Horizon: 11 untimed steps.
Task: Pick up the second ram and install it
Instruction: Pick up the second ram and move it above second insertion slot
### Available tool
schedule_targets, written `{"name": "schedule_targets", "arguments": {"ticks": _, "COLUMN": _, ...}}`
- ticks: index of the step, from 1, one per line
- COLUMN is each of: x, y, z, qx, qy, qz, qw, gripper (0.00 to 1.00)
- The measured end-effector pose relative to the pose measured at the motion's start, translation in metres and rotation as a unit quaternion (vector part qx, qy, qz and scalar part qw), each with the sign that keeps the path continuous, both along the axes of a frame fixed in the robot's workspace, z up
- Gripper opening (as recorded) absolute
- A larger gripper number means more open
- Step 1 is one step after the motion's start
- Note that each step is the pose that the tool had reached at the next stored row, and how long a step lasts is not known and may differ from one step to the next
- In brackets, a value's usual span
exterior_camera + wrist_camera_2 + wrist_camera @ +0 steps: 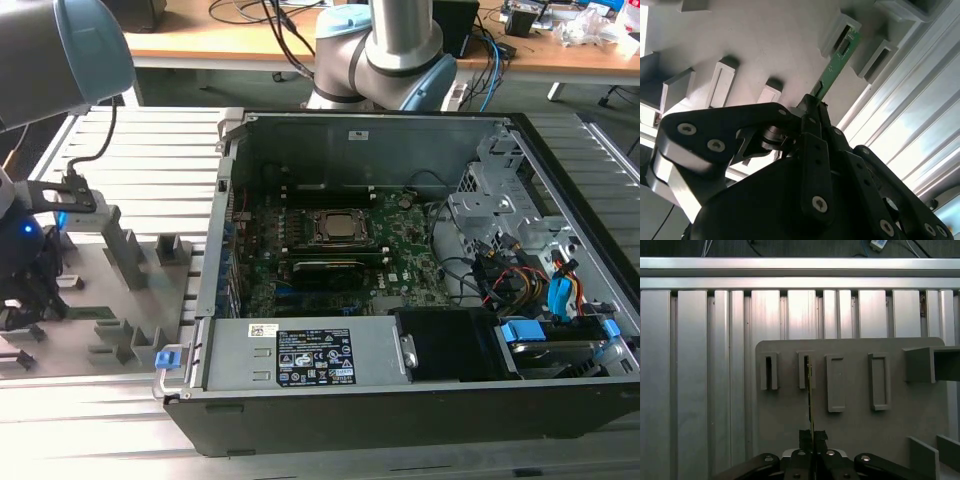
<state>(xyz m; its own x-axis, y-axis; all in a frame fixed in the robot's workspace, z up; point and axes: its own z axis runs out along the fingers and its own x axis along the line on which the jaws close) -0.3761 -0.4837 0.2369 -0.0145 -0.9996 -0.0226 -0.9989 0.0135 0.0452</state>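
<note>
**Step in hand: lifting the ram stick from its holder**

The gripper (813, 102) is at the grey holder plate (100, 290), at the exterior view's left, well apart from the open computer case (400, 420). Its fingers are together on the near end of the ram stick (835, 65). The far end of the stick is out of its slot, above the holder, so the stick appears already free.

**Recommended handling (judgement)**
- Draw the stick well away from the slot before moving sideways. A sideways move too low is likely to knock the thin board against the slot walls.
- Keep the grip on the bare edges of the board, not on the dark chips.
- Keep the stick in line with the fingers. A tilt picked up here would probably carry over to the socket on the motherboard (400, 240).

**What each view contributes**
- Second wrist view: the flat green face of the stick and its far end, clear of the slot.
- First wrist view: the stick edge-on (810, 390), centred between the fingertips (821, 437) and parallel to the slot walls. This is the best check for twist.
- Exterior view: where the plate lies relative to the case across the aluminium table (130, 160).
</note>
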Motion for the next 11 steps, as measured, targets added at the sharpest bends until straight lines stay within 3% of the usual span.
{"name": "schedule_targets", "arguments": {"ticks": 11, "x": 0.0, "y": 0.0, "z": 0.014, "qx": 0.0, "qy": 0.0, "qz": 0.0, "qw": 1.0, "gripper": 0.14}}
